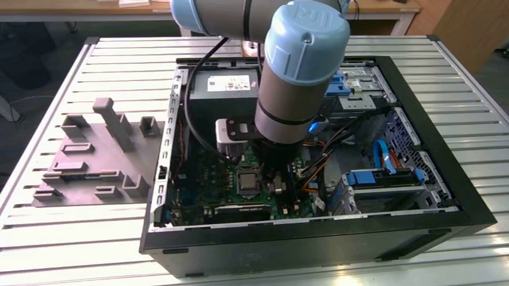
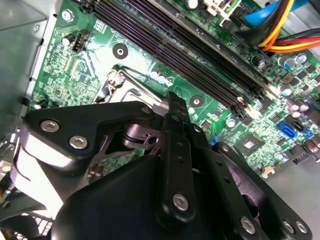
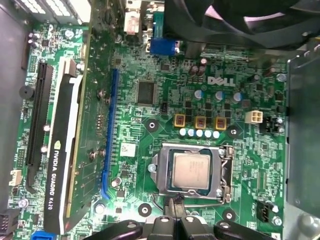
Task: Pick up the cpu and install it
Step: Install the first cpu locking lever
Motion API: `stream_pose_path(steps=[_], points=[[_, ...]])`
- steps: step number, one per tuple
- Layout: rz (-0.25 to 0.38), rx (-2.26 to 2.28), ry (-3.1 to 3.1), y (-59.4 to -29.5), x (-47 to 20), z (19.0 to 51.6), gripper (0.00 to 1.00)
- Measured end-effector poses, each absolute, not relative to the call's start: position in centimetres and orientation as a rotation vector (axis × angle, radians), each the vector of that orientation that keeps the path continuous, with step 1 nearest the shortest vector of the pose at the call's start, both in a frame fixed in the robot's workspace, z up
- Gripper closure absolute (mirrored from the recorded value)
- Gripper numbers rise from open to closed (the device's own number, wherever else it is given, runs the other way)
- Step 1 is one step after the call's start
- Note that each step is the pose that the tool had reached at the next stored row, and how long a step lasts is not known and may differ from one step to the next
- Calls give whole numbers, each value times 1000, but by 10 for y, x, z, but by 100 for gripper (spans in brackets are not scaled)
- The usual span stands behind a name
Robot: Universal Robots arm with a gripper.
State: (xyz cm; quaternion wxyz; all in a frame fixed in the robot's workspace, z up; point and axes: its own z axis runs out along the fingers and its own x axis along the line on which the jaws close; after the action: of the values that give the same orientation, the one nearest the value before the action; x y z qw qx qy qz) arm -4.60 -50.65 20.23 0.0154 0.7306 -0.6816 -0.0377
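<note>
Already cpu (image 3: 191, 169) seated in socket (image 3: 192, 170) — end effector (image 3: 173, 216) beside

White lettering marks the motherboard (image 3: 221, 80) and the expansion card (image 3: 54, 170).

A pale slatted metal table (image 1: 71, 238) is filling most of the exterior view, its ribs running from nine o'clock to three o'clock. Beyond its far edge, at twelve o'clock, a wooden desk (image 1: 95, 9) with white legs is standing on dark flooring (image 1: 40, 42). At two o'clock an orange-brown wooden panel (image 1: 469, 30) is rising beside the table. Even, soft light is falling across the slats, casting little shadow.
</note>
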Motion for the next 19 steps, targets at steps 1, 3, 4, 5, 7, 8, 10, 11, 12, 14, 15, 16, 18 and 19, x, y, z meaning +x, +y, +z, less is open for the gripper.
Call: stream_pose_path(steps=[1,3,4,5,7,8,10,11,12,14,15,16,18,19], points=[[-117,2278,-2115,-506,-46,201,89],[-115,2287,-2106,-507,-46,200,89],[-115,2290,-2102,-507,-46,199,89],[-114,2293,-2100,-506,-46,199,89],[-114,2297,-2095,-506,-47,197,89],[-114,2299,-2092,-507,-47,196,89],[-114,2302,-2089,-507,-47,195,89],[-114,2303,-2088,-507,-47,194,89],[-114,2303,-2087,-507,-47,193,89],[-114,2305,-2085,-507,-47,192,89],[-113,2306,-2084,-507,-47,192,89],[-113,2306,-2083,-507,-47,192,89],[-113,2307,-2082,-507,-47,192,89],[-113,2308,-2082,-507,-47,191,89]])
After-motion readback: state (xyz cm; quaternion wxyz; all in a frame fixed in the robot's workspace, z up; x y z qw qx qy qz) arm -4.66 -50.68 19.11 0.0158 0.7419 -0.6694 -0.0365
